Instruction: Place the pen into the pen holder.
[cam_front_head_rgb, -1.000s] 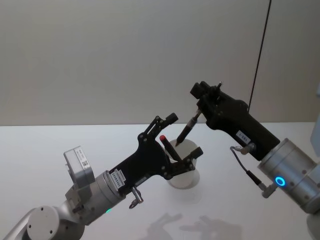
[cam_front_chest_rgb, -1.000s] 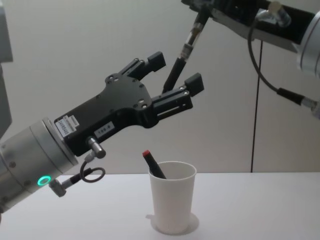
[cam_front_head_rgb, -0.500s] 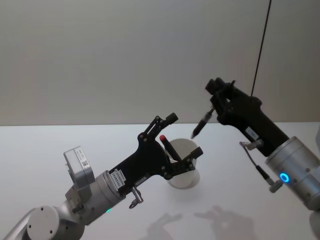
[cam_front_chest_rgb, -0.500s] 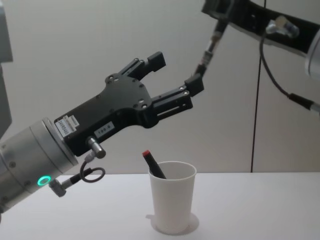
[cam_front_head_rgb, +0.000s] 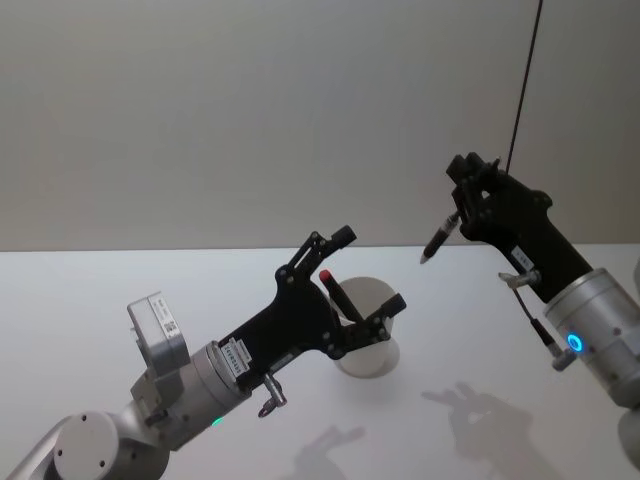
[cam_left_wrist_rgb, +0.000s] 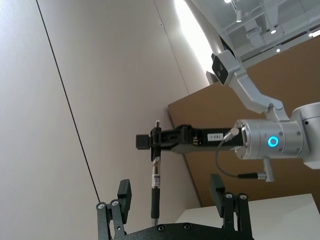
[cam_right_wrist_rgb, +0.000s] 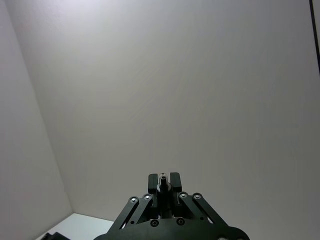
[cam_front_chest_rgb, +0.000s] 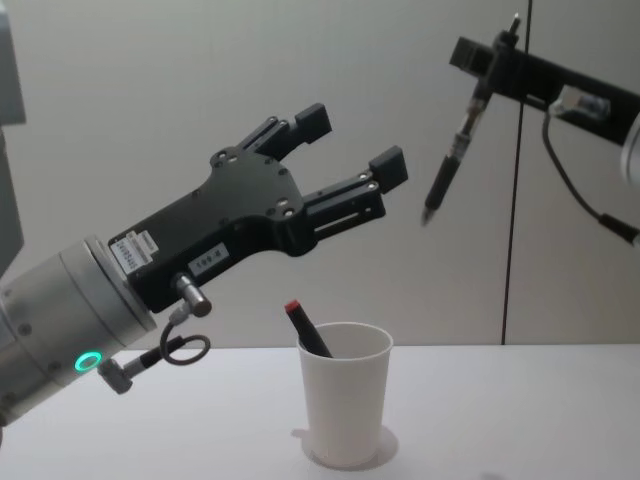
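Gripping near the pen's upper end, your right gripper (cam_front_chest_rgb: 495, 62) is holding the slim black pen (cam_front_chest_rgb: 455, 150) clamped between its fingers, high above the white table (cam_front_chest_rgb: 520, 420) and off to the right of the plain white paper cup (cam_front_chest_rgb: 345, 405) that is serving as the pen holder. You are seeing the cup standing upright on the table, well below the pen, with a black marker with a red cap (cam_front_chest_rgb: 305, 330) already leaning inside it against the left rim.

Your left gripper (cam_front_chest_rgb: 350, 160) is hovering with its fingers spread wide and nothing between them, directly above the cup's mouth. That is the main risk I am judging: the descent path is looking partly blocked, so a straight move toward the cup could be knocking the pen against those open fingers and twisting it in the grip.

A second risk is the light cup itself; a tip catching the rolled rim, or pushing on the red-capped marker, could be tipping it over.

The pen is hanging with its long axis steep but not vertical, writing tip pointing down and slanting toward the robot's left, toward the cup. You are probably needing it more upright before lowering, since the slant could be sending the tip onto the rim
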